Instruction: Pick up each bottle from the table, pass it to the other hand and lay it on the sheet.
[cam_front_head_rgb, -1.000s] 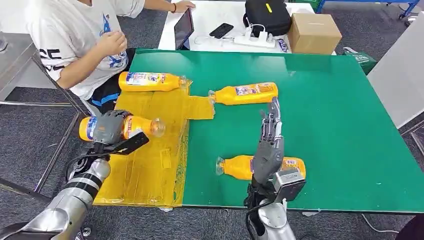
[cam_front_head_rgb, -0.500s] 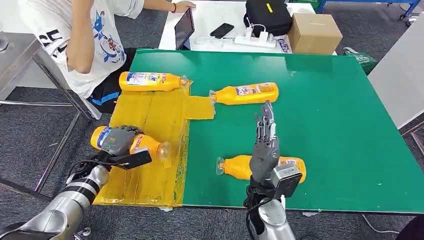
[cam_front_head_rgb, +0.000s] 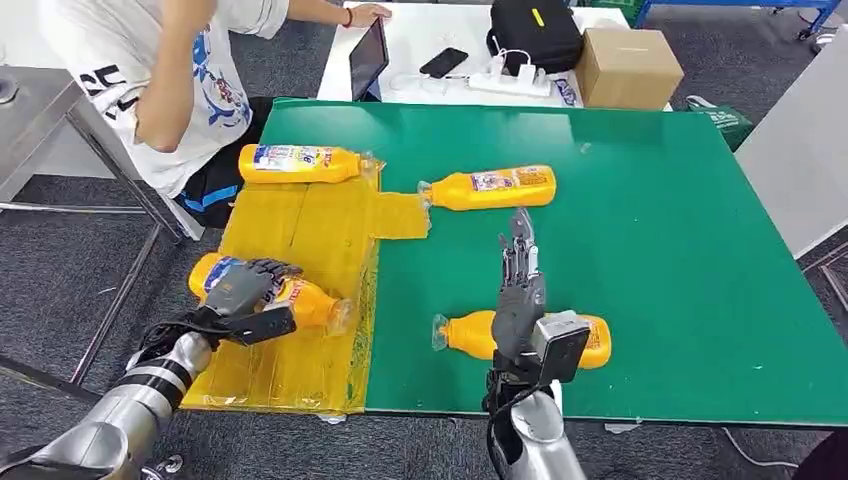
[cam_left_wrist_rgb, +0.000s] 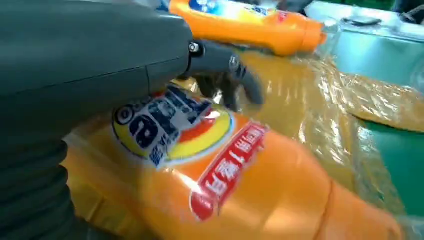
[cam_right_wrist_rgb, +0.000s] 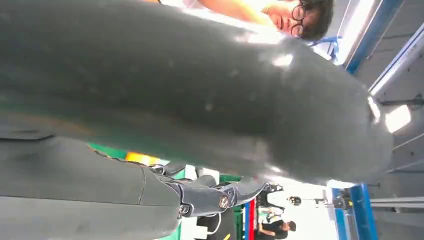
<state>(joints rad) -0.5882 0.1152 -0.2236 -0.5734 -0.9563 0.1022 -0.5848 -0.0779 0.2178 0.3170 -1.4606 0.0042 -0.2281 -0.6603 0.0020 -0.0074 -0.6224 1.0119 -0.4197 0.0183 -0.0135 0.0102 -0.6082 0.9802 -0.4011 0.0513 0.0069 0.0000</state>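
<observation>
My left hand (cam_front_head_rgb: 240, 287) is opening to let go of an orange bottle (cam_front_head_rgb: 305, 298) on the left part of the yellow sheet (cam_front_head_rgb: 310, 230); its label and body (cam_left_wrist_rgb: 240, 170) loom close in the left wrist view, fingers (cam_left_wrist_rgb: 225, 80) curled over it. A second bottle (cam_front_head_rgb: 298, 162) lies along the sheet's far edge. A third bottle (cam_front_head_rgb: 488, 187) lies on the green table (cam_front_head_rgb: 650, 220) just right of the sheet. My right hand (cam_front_head_rgb: 520, 290) stands upright and open, fingers straight, in front of a fourth bottle (cam_front_head_rgb: 470, 333) lying near the table's front edge.
A person in a white shirt (cam_front_head_rgb: 160, 60) sits at the table's far left corner. Behind the green table a white desk holds a tablet (cam_front_head_rgb: 367, 55), a phone (cam_front_head_rgb: 442, 61), a black bag (cam_front_head_rgb: 535, 32) and a cardboard box (cam_front_head_rgb: 627, 65).
My left hand has carried its bottle down and rightward onto the sheet. My right hand has drawn back slightly toward me, still open. The person has raised an arm.
</observation>
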